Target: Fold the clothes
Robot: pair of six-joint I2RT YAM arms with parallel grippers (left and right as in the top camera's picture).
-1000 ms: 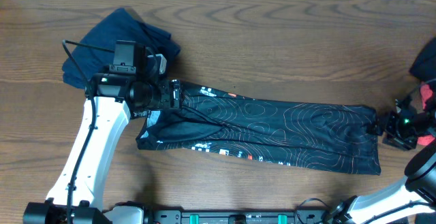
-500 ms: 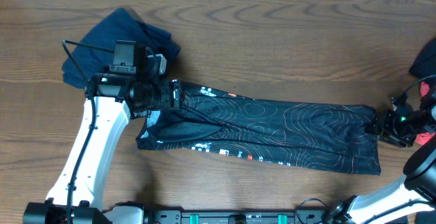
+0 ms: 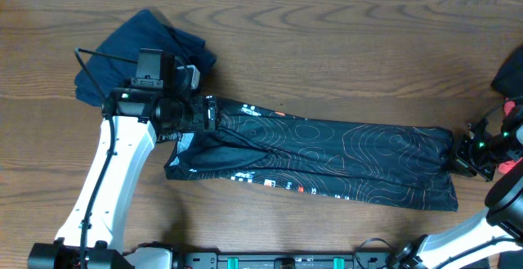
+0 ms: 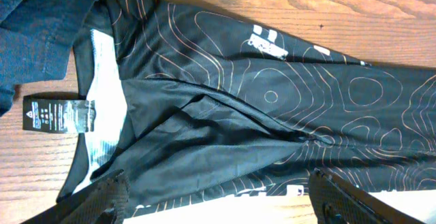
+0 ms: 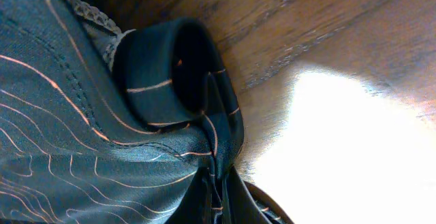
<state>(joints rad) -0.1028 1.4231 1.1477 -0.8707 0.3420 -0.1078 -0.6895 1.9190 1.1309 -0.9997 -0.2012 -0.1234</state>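
Two claws, one at each end of the jersey [image 3: 327, 159]. Stretched out as a long narrow band on the worktop [image 3: 343, 48], collar end toward 9 o'clock and hem end toward 3 o'clock in the overhead view. Already doubled lengthwise by the look of it, so probably laid out this way for a fold end over end.

Right claw [image 3: 462, 156]: clamped tight on the middle of the hem edge at 3 o'clock, cloth bunched and rolled into the pinch, seen close in the right wrist view. Gripped there, most likely, to carry that end across toward the collar. Arm reaching in from 5 o'clock, wrist low near the worktop, pointing toward 9 o'clock.

Left claw [image 3: 211, 114]: spread wide, holding nothing, hovering over the collar end with the light inner collar [image 4: 105, 94] and black label [image 4: 58, 114] in its view below. Possibly poised to pin or take that end; cannot say which. Arm rising from 7 o'clock, elbow bent, wrist turned toward 3 o'clock.

Separate dark blue cloth [image 3: 147, 44] heaped at 10 o'clock, up against the collar end, no part of either grip.
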